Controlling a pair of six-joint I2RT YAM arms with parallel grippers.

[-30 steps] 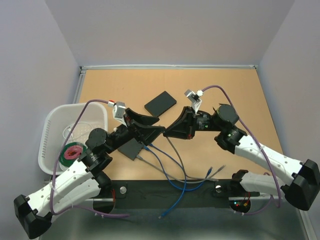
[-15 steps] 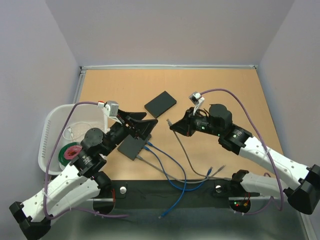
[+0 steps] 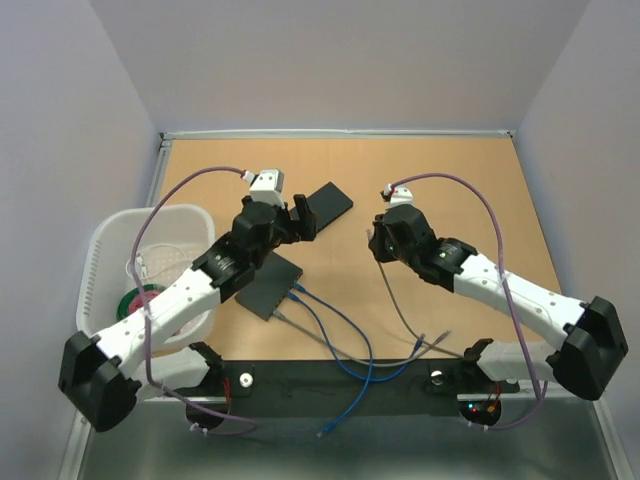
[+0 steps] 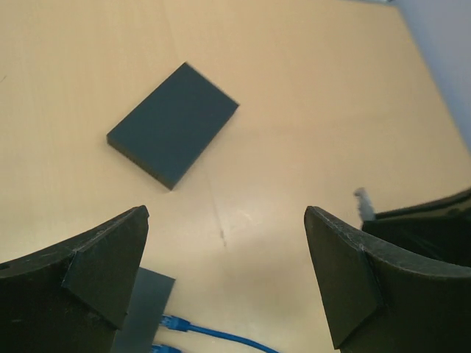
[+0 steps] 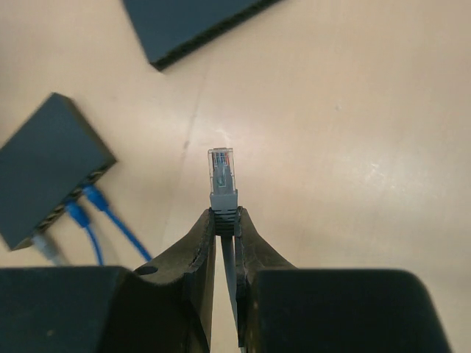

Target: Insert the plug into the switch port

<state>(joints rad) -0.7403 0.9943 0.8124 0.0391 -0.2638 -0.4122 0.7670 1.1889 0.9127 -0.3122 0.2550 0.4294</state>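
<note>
Tan table, right gripper pinching plug, left gripper wide, switch near black box

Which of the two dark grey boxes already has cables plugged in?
The nearer dark grey box: blue cables run into its front edge. The farther dark grey box has none.

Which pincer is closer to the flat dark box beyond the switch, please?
Left. The left pincer hangs open beside the flat dark box, at its near-left edge; the right pincer, shut on the plug, sits farther off to its right.
</note>
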